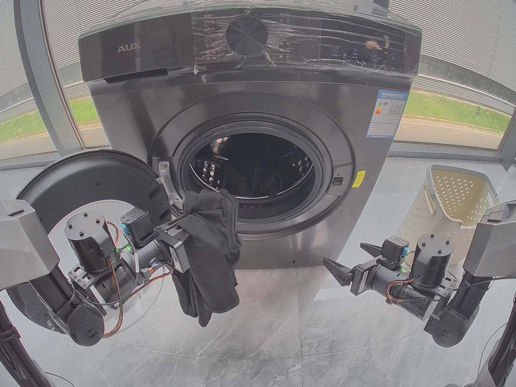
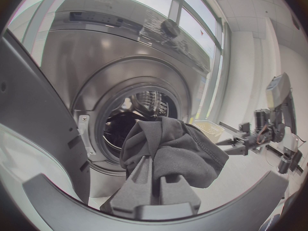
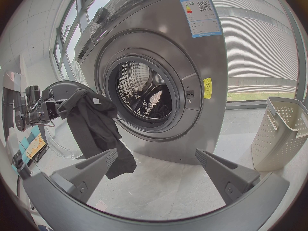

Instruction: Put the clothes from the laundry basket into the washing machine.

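A grey front-loading washing machine (image 1: pixel 247 135) stands ahead, its round door (image 1: pixel 91 189) swung open to the left. Dark clothes lie inside the drum (image 1: pixel 252 167). My left gripper (image 1: pixel 180 237) is shut on a dark garment (image 1: pixel 212 253) that hangs down just left of and below the drum opening; the left wrist view has the cloth (image 2: pixel 173 148) bunched over the fingers (image 2: pixel 141 180). My right gripper (image 1: pixel 349 262) stands open and holds nothing, low in front of the machine's right side, its fingers (image 3: pixel 221 167) spread wide. The cream laundry basket (image 1: pixel 457 210) stands on the floor at the right.
Grey tiled floor (image 1: pixel 279 323) spreads in front of the machine. Large windows and frame posts (image 1: pixel 37 71) stand behind it. The open door sits close beside my left arm. The basket (image 3: pixel 282 132) stands near the window, right of the machine.
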